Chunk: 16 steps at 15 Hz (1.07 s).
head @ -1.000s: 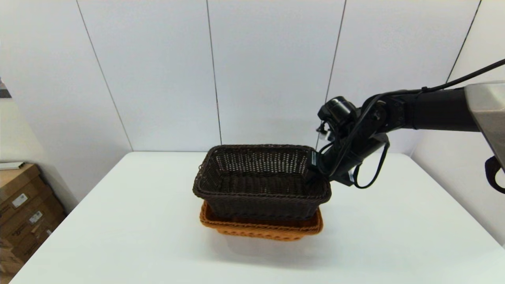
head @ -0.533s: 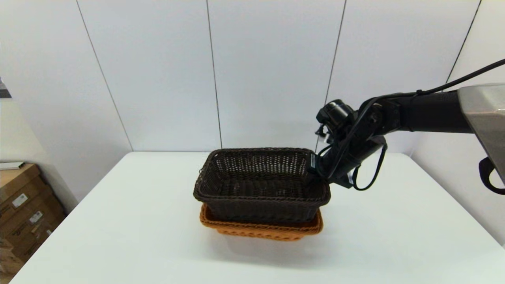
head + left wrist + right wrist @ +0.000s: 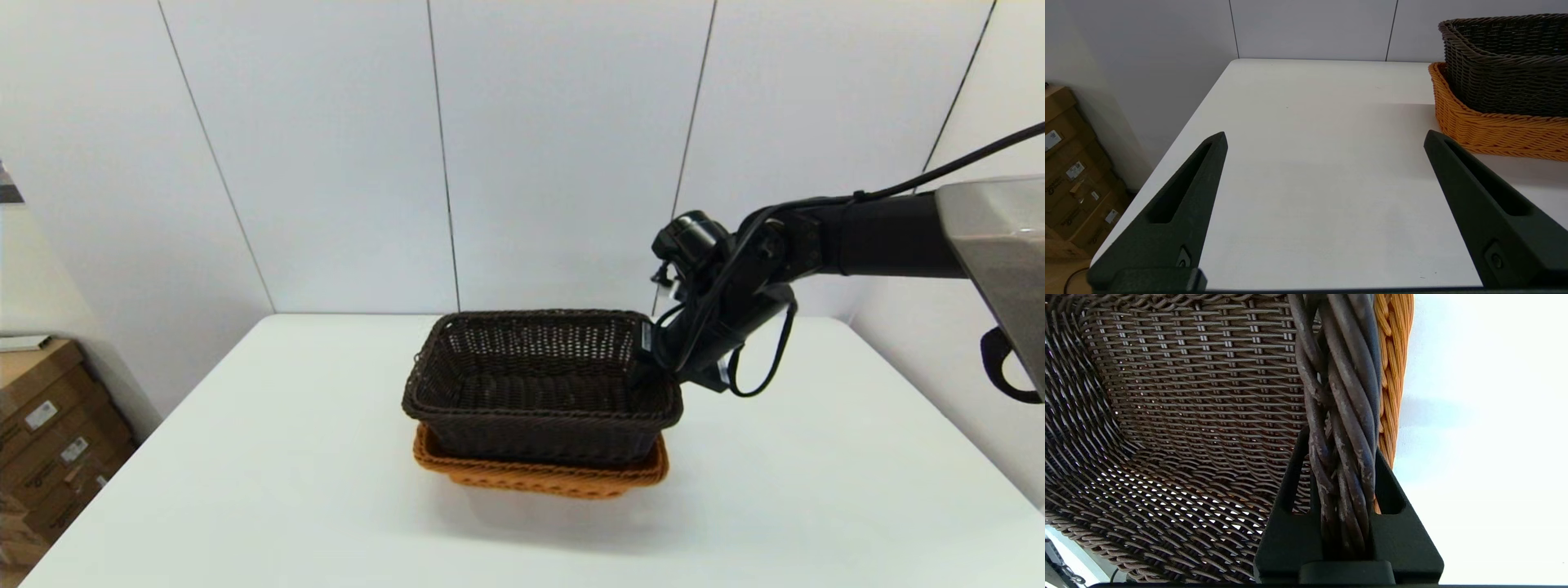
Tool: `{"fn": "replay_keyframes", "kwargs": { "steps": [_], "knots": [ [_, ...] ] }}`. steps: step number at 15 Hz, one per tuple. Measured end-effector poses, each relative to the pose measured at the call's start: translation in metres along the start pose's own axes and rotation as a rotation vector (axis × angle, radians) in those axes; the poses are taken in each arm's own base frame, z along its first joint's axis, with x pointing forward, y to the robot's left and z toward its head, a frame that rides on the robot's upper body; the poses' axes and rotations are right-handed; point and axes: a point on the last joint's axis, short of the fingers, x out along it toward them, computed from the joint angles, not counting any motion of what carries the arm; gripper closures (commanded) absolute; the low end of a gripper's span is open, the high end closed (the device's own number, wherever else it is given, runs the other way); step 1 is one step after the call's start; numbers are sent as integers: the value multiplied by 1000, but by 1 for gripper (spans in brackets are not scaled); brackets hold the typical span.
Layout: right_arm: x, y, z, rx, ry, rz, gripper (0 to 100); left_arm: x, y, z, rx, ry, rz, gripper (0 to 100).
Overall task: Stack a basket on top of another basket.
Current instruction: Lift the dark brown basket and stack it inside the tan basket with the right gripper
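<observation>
Right jaws (image 3: 1341,473) clamp the rolled rim of the dark brown rectangular woven basket (image 3: 539,384), nested partly inside the orange-tan rectangular woven basket (image 3: 539,478) beneath. Lower evenly, then release. Left jaws (image 3: 1327,163) wide, idle over the worktop (image 3: 816,490).

Black right arm (image 3: 865,233) with looping black cables, silver-grey shell, perhaps a white label; matte black wedge-shaped fingers (image 3: 1180,212).
</observation>
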Motion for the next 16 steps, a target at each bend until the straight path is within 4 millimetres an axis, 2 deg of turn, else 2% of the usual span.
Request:
{"fn": "replay_keyframes", "kwargs": {
  "steps": [9, 16],
  "knots": [
    [11, -3, 1, 10, 27, -4, 100, 0, 0, 0, 0, 0, -1, 0],
    [12, -3, 1, 11, 31, 0, 100, 0, 0, 0, 0, 0, 0, 0]
  ]
}}
